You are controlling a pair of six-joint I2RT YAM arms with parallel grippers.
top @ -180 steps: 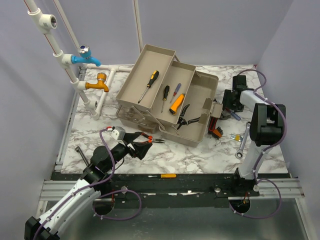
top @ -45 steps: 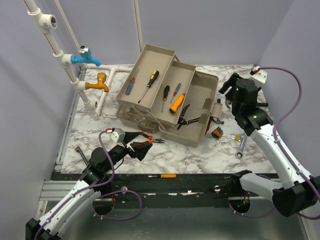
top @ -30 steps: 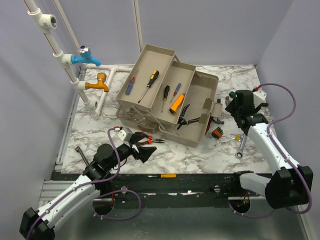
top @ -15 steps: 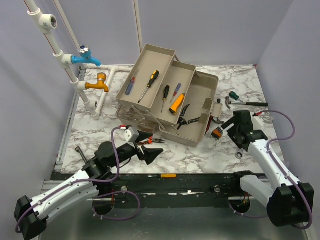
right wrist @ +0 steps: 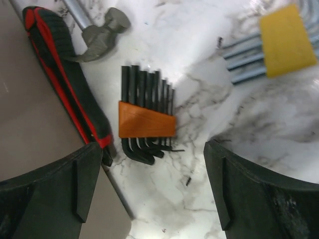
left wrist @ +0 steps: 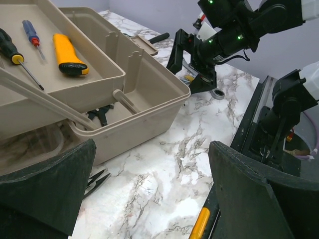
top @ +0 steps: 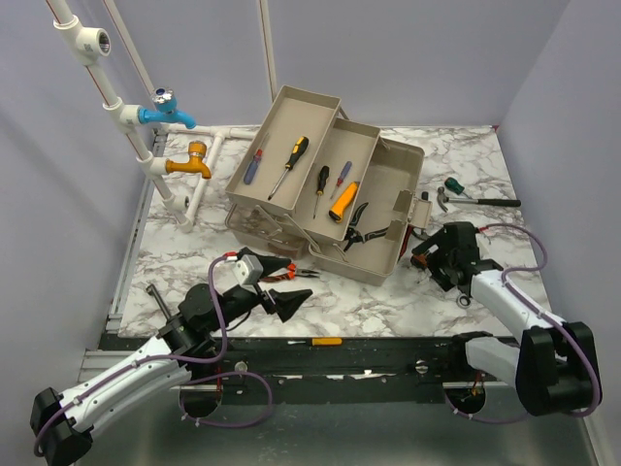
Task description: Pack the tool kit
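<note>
Near edge: yellow-handled screwdriver (top: 325, 341) lies on black rail. Left gripper (top: 289, 299) hovers high over marble table (top: 369, 301), fingers spread wide, nothing between; red pliers (top: 291, 274) on table just behind it. Right gripper (right wrist: 154, 164) low beside toolbox's right end, fingers spread wide, above hex keys (right wrist: 147, 120) in orange holder, not touching; red-black handle (right wrist: 65, 74) just left of them. Toolbox (top: 388, 194) mid-table, open, trays (top: 281, 136) fanned toward far left, holding screwdrivers.

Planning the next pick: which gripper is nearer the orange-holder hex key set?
Right. The right gripper hangs open directly over the hex key set; the left gripper is open far off, across the toolbox.
</note>
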